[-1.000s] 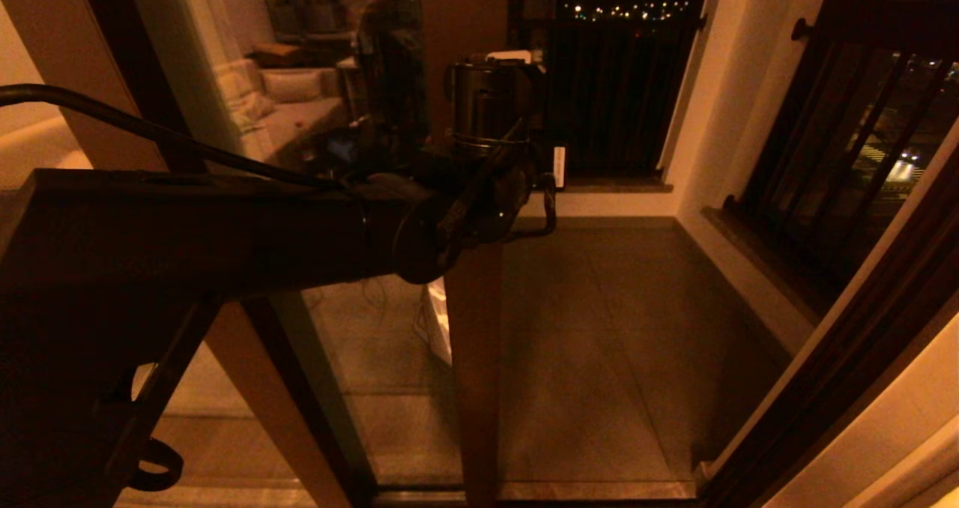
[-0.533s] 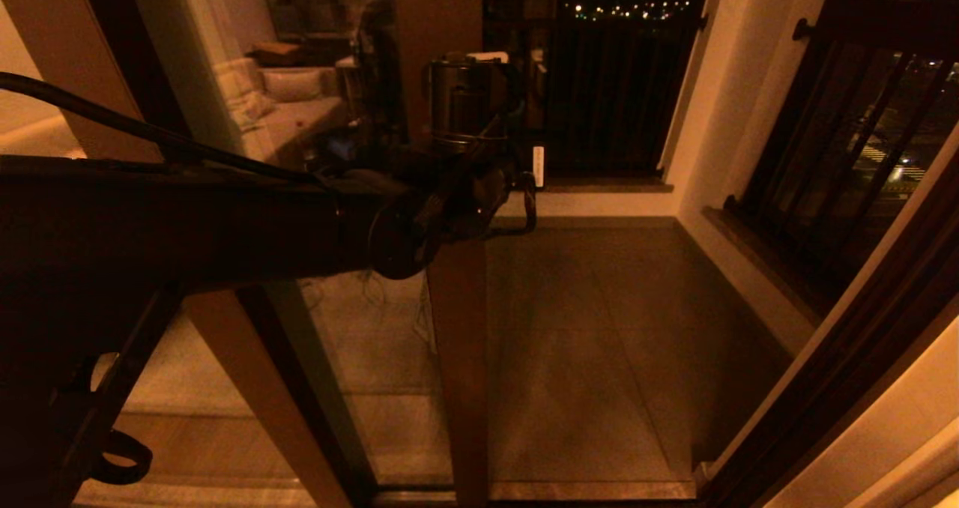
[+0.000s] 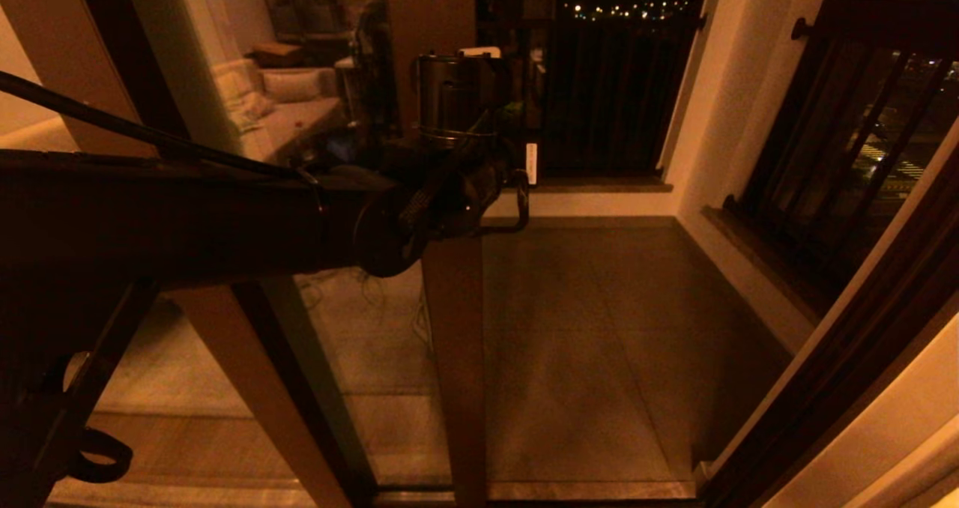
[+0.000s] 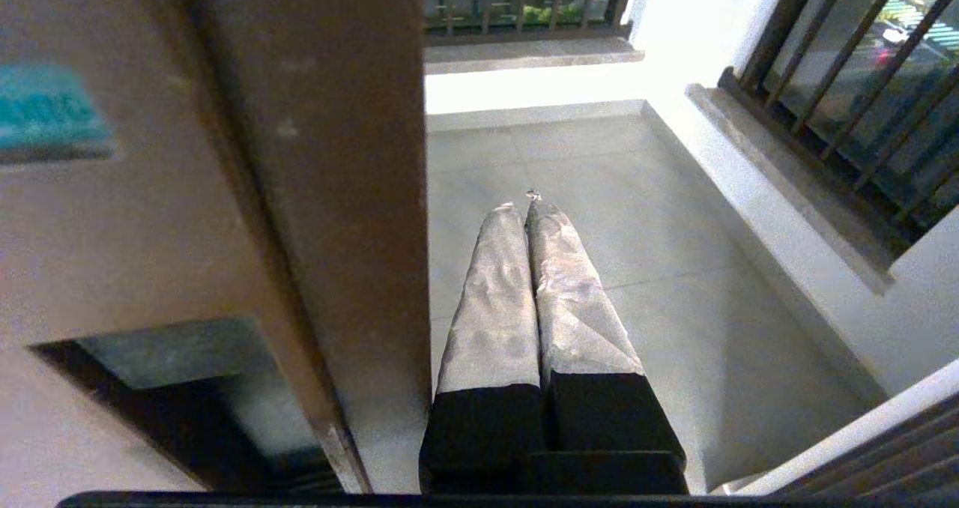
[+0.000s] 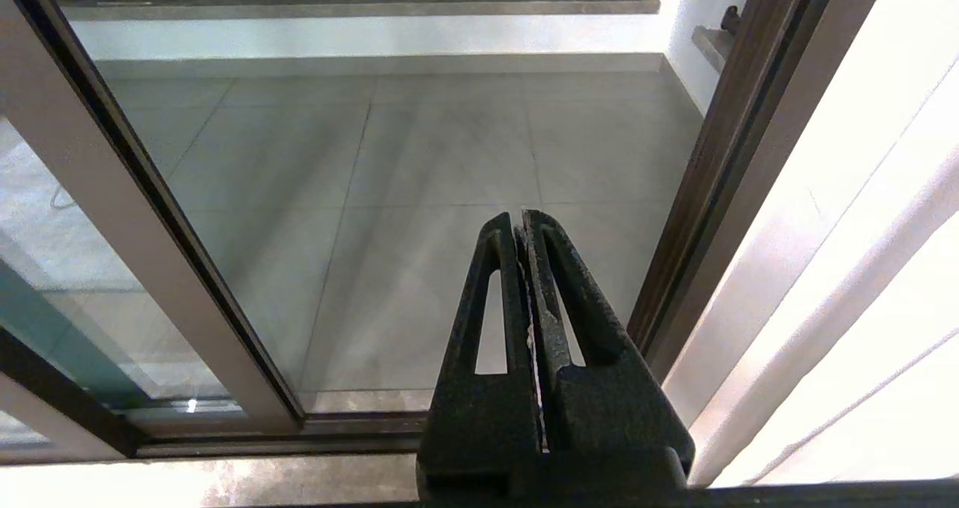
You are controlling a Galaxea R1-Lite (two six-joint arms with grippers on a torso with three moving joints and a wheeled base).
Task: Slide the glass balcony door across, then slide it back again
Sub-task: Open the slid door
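The glass balcony door (image 3: pixel 359 328) stands partly slid aside. Its dark brown upright rail (image 3: pixel 451 358) runs down the middle of the head view, with the open doorway to its right. My left arm (image 3: pixel 225 216) reaches across from the left at mid-height of that rail. In the left wrist view the left gripper (image 4: pixel 527 207) is shut on nothing. Its taped fingers (image 4: pixel 494 298) lie close against the edge of the rail (image 4: pixel 337 193) and point out over the balcony floor. The right gripper (image 5: pixel 519 223) is shut and empty, low in front of the doorway.
Right of the opening stands the fixed brown door jamb (image 3: pixel 846 358). The floor track (image 5: pixel 359 422) crosses the threshold. Beyond lie the tiled balcony floor (image 3: pixel 599 328), a low white wall (image 3: pixel 599 202) and dark metal railings (image 3: pixel 614 96).
The door's rail has slid to the left, widening the opening, and my left arm has moved left with it. The left gripper stays shut.
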